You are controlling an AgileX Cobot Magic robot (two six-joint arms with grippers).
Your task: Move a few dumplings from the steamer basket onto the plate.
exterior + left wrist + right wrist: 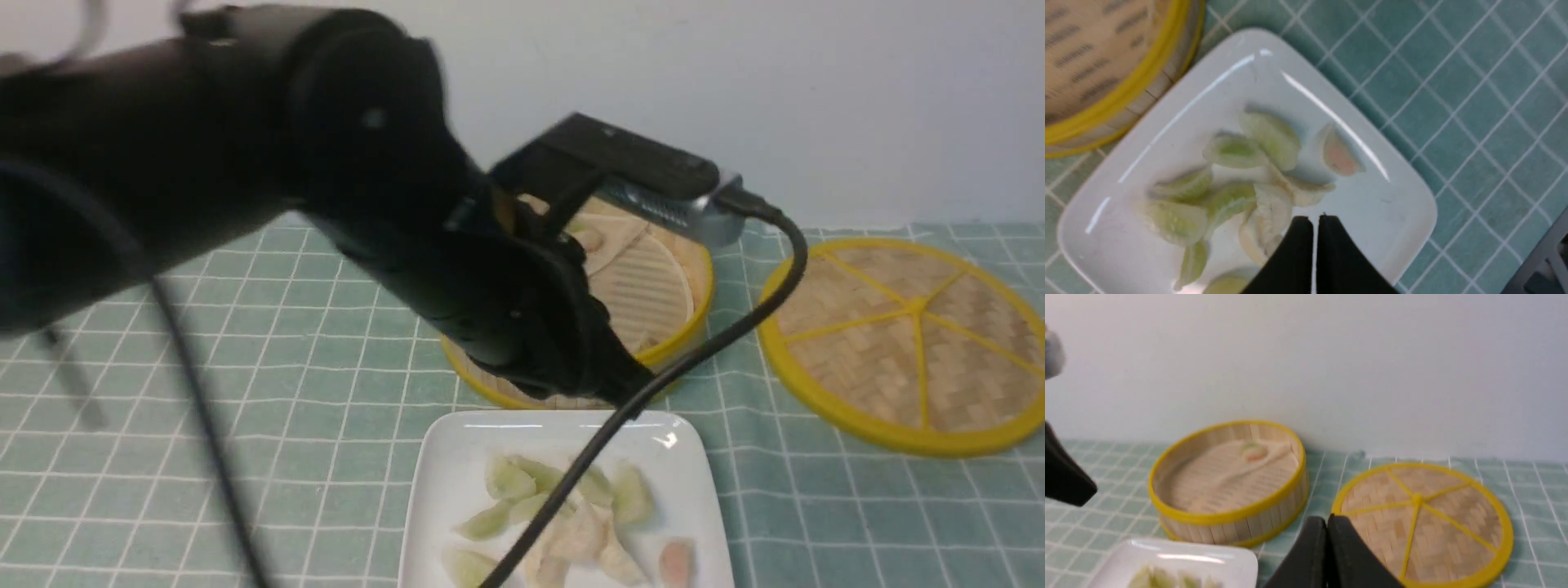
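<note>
Hovering over the glossy white squarish plate (1404, 212), my left pincer (1314, 222) has its black fingers pressed together, pinching nothing, tips well above the heap of food. The plate's far edge lies just beside the near wall of the round bamboo steamer basket (1229, 516) with yellow rims. Bare white rim shows all round the heap, and open cloth lies to the plate's left. The small pale green and whitish crescent dumplings (1229, 192) overlap at the plate's middle, their long axes fanning in different directions. A pink-orange tinted dumpling (1339, 155) lies apart, toward the plate's right side. My right pincer (1327, 520) is also pressed together, empty, held high, well away from the flat woven disc with yellow spokes (906, 327). A green checked tablecloth (245, 367) meets a pale wall (816, 82).
</note>
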